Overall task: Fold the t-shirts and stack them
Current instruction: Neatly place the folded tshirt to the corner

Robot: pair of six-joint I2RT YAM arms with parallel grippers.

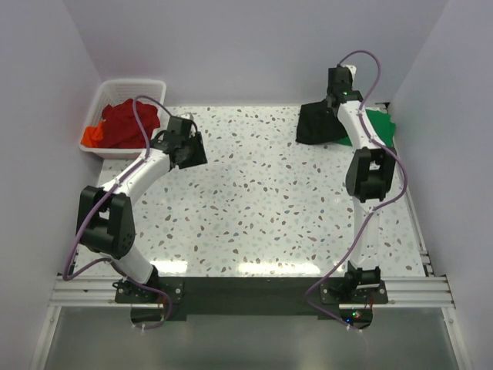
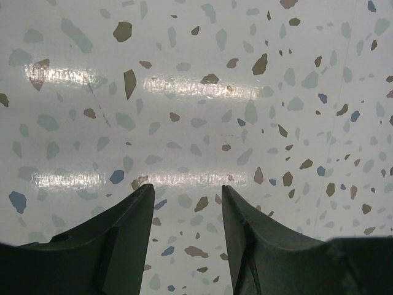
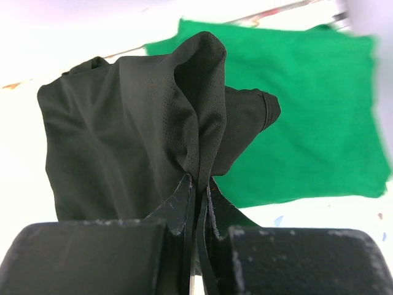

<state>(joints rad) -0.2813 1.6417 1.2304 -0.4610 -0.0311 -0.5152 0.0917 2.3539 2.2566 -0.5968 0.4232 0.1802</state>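
The right gripper (image 3: 198,184) is reached out to the far right corner of the table (image 1: 262,208), its fingers pinched tight on a fold of the black shirt (image 3: 135,135). In the right wrist view the fabric gathers into a ridge that runs down between the two fingertips, with the rest of the shirt hanging loose to either side. From the top view the black shirt (image 1: 317,123) sits bunched at the far edge of the table, just left of the right arm, and partly lifted by the grip. The green shirt (image 3: 307,104) lies flat on the table behind and to the right of the black one, their edges overlapping in the wrist view; from above only a strip of green (image 1: 383,126) shows past the arm. The left gripper (image 2: 187,203) hangs over bare table on the left side, its fingers apart with a clear gap between them and nothing held. Beyond it, in the far left corner, the white basket (image 1: 104,96) holds the red shirt (image 1: 127,122) heaped up, with the orange shirt (image 1: 92,136) showing at its near left edge.
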